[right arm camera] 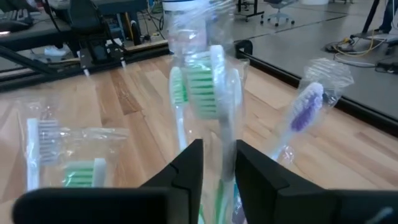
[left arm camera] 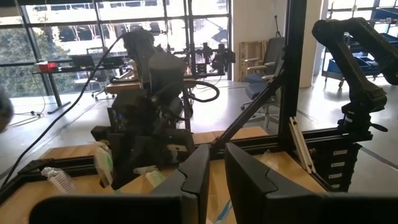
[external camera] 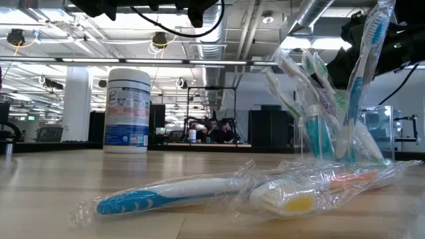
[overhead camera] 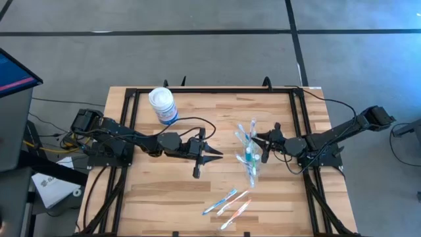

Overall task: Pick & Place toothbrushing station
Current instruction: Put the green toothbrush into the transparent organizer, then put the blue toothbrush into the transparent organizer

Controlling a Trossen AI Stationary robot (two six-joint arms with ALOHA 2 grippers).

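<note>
- Nearest the low camera we see wrapped toothbrushes [external camera: 166,192] lying flat on the wooden table [overhead camera: 164,191], well apart from the clear cup [overhead camera: 249,156], on its front side.
- We find the white canister [overhead camera: 162,105] far from the cup, toward the table's back left.
- The left gripper [overhead camera: 197,172] hovers left of the cup, well apart from it, fingers nearly together around nothing.
- The right gripper [overhead camera: 264,146] sits just right of the cup; its fingers [right arm camera: 186,165] flank a wrapped green toothbrush [right arm camera: 202,84], but we cannot tell whether they clamp it.
- The cup stands upright, bristling with wrapped brushes [external camera: 319,93].
</note>
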